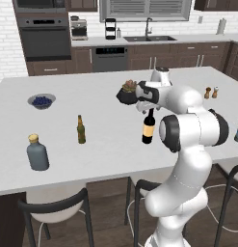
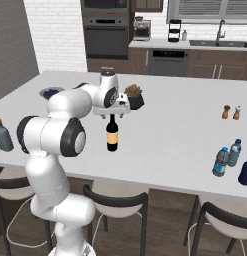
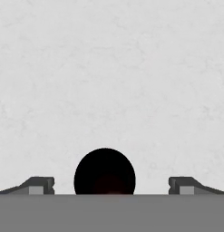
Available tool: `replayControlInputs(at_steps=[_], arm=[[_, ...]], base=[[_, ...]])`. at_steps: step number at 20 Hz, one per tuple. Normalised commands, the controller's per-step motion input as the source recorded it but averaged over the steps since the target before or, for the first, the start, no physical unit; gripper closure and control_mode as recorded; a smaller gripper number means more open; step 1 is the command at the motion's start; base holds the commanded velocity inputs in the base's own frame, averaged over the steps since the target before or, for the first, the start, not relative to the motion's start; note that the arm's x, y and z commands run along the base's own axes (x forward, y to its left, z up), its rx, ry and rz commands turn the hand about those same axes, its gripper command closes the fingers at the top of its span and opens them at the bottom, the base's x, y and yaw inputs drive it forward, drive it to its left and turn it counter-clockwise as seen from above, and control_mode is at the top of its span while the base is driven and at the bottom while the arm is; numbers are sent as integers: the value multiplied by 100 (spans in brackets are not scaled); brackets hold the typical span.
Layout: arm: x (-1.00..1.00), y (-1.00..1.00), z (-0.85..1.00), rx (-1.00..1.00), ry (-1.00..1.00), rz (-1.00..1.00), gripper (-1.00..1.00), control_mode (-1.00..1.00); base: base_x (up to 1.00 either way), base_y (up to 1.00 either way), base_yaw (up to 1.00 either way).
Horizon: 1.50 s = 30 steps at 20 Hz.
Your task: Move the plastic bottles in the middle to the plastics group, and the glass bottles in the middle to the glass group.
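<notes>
The tall dark wine bottle (image 1: 148, 128) (image 2: 112, 134) with its tan label stands upright on the white island counter (image 1: 91, 159). My gripper (image 1: 148, 112) (image 2: 112, 116) (image 3: 111, 186) points down over its neck and is open. In the hand view the bottle's round black top (image 3: 104, 174) sits between the fingertips (image 3: 41, 185), touching neither. The olive-brown beer bottle (image 1: 81, 130) and the grey-blue flask (image 1: 37, 153) (image 2: 2, 135) stand at the left. A small clear water bottle with a blue label (image 2: 221, 161) stands by bluish plastic bottles (image 2: 235, 152) at the right.
A bowl of blue berries (image 1: 41, 101) (image 2: 51, 92) lies at the far left. A dark plant pot (image 1: 127, 94) (image 2: 133, 96) stands just behind the gripper. Salt and pepper shakers (image 1: 211, 92) (image 2: 231, 112) stand at the back right. Stools line the near counter edge.
</notes>
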Motion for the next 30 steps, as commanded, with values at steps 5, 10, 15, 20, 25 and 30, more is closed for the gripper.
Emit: replayControlInputs(at_steps=[5,10,15,20,25,30], arm=[[-1,2,-13,0,3,0,-100,-100],[0,18,-22,0,11,0,100,-100],[-1,7,-12,0,4,0,100,-100],[-38,3,6,1,7,0,100,-100],[-69,14,30,10,3,0,100,-100],[-74,42,26,5,0,12,100,-100]], base=[[0,0,0],[0,0,0],[0,0,0],[0,0,0],[0,0,0],[0,0,0]])
